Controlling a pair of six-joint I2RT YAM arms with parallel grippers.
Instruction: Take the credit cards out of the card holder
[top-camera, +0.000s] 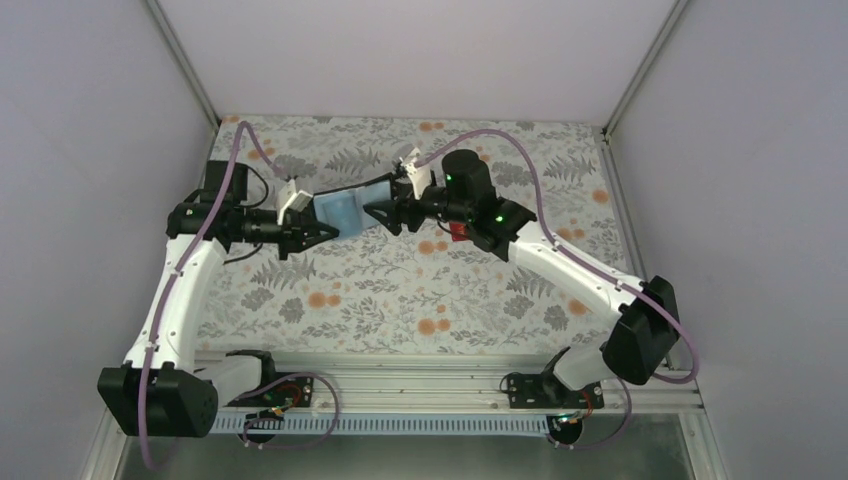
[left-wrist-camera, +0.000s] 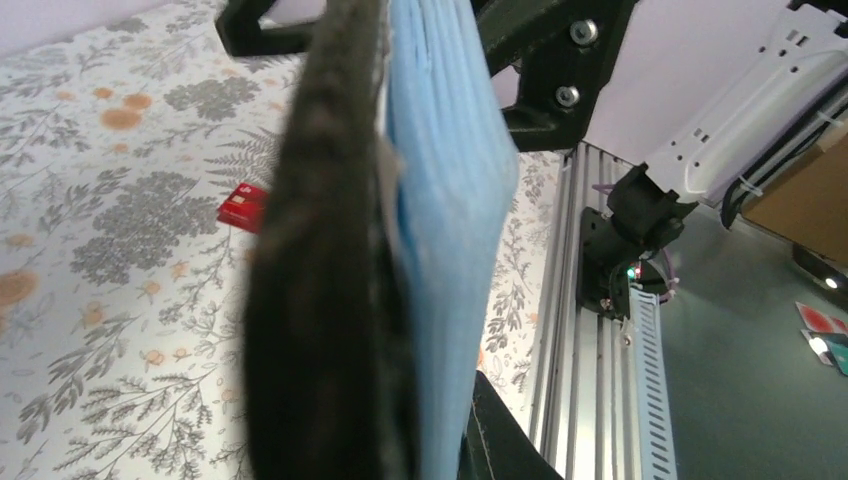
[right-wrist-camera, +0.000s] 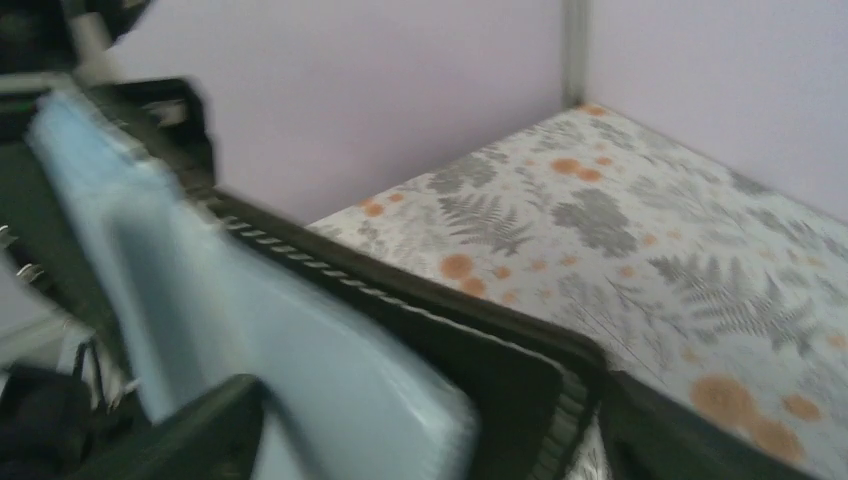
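The card holder (top-camera: 345, 208) hangs open in the air between my two grippers, light blue inside with dark edges. My left gripper (top-camera: 322, 232) is shut on its left end. In the left wrist view the holder (left-wrist-camera: 450, 200) fills the middle, edge on, with one finger (left-wrist-camera: 505, 435) beside it. My right gripper (top-camera: 385, 213) is closing on its right end. In the right wrist view the holder (right-wrist-camera: 300, 350) lies between my fingers (right-wrist-camera: 180, 430). A red card (top-camera: 458, 232) lies on the table under the right arm and also shows in the left wrist view (left-wrist-camera: 243, 207). The blue and teal cards are out of view.
The floral table mat (top-camera: 420, 290) is walled by grey panels at the back and sides. An aluminium rail (top-camera: 420, 385) runs along the near edge with both arm bases. A few small coloured items (left-wrist-camera: 820, 335) lie off the table beyond the rail.
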